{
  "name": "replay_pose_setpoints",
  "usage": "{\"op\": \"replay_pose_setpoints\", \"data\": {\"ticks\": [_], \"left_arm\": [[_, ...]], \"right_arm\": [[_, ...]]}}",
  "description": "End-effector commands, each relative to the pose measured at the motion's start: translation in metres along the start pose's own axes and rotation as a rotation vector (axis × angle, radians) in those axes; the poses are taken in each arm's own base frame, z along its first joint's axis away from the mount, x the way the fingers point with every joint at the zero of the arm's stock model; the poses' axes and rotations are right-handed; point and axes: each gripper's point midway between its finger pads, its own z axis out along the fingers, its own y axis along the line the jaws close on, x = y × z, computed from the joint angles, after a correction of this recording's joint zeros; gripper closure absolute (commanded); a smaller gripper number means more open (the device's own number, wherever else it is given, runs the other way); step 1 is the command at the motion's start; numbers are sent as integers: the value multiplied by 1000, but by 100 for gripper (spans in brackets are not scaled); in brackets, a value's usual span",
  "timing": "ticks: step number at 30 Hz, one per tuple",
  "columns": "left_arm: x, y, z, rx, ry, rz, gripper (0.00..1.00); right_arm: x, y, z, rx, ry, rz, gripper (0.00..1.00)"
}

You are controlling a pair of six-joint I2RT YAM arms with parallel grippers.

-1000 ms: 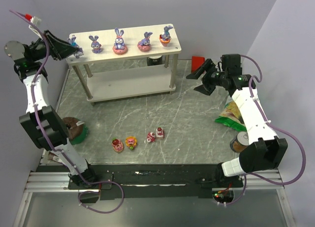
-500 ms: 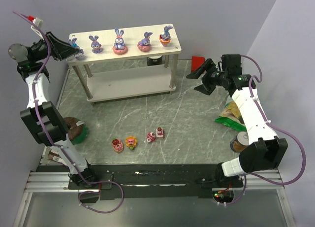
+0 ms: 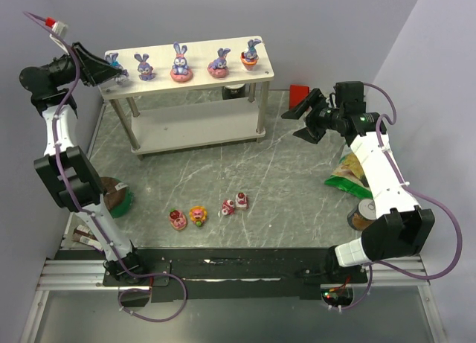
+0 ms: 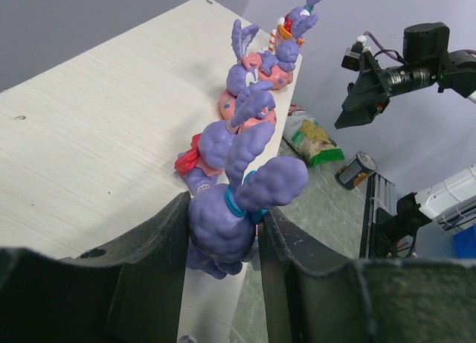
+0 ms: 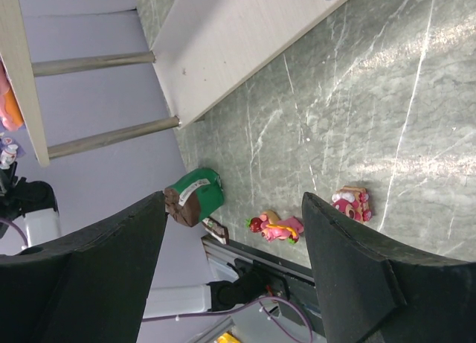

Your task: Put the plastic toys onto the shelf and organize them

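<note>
- One purple-blue, long-eared bunny (image 4: 227, 220) with a blue collar is clamped between the jaws of the left gripper (image 4: 222, 237), touching both, at the end of the shelf (image 4: 89, 135) top board.
- Four other bunnies (image 4: 249, 112) are lined up beyond those jaws.
- The jaws of the right gripper (image 5: 234, 203) are spread wide with nothing held; four sweets (image 3: 198, 215) lie well apart from them.

A brown and green package with a white label (image 3: 127, 202) sits at the grey marbled table's (image 3: 290, 172) left edge. A small red block (image 3: 300, 92) lies far right. A green-yellow snack bag (image 3: 345, 175) lies beside a can (image 3: 364, 212).
</note>
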Motion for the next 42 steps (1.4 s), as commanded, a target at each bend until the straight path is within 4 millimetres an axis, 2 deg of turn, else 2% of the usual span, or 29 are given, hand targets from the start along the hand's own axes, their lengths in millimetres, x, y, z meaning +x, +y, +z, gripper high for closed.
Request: {"op": "replay_pose_setpoints", "data": {"ticks": [1, 5, 15, 26, 31, 36, 42], "left_arm": [[19, -16, -6, 32, 163, 96, 90], [22, -15, -7, 30, 168, 99, 85], [26, -2, -14, 12, 164, 76, 83], [34, 7, -16, 9, 169, 62, 65], [33, 6, -15, 5, 166, 76, 52], [31, 6, -16, 3, 160, 80, 47], [32, 6, -16, 3, 159, 85, 34]], "right_arm": [[-4, 6, 1, -23, -11, -25, 20], [-5, 7, 2, -25, -9, -26, 20], [-4, 6, 1, -24, -9, -25, 20], [-5, 5, 2, -19, -14, -17, 20], [-5, 5, 2, -22, -14, -19, 20], [-5, 6, 2, -22, -16, -17, 20], [-3, 4, 4, -28, -11, -9, 20]]}}
